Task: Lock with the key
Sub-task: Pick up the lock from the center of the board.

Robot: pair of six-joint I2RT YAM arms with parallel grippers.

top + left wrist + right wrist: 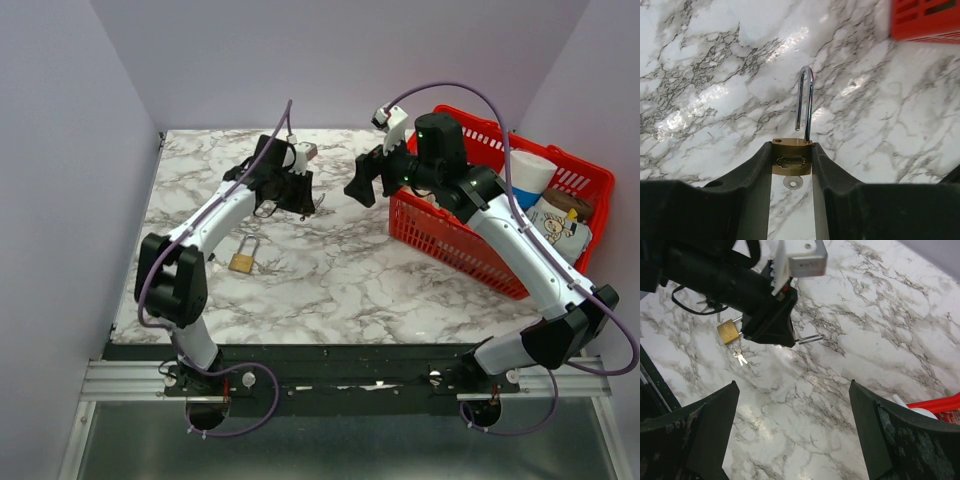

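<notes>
The padlock (791,161), its shackle open and a key (793,182) showing under its body, is pinched by the left gripper (303,195) above the marble table (340,270). The right gripper (792,390) hovers nearby, spread wide, beside a red basket (450,235).

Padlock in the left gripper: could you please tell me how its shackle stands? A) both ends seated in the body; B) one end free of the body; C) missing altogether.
B: in the left wrist view the padlock in the left gripper has one leg of its shackle ending above the brass body.
</notes>
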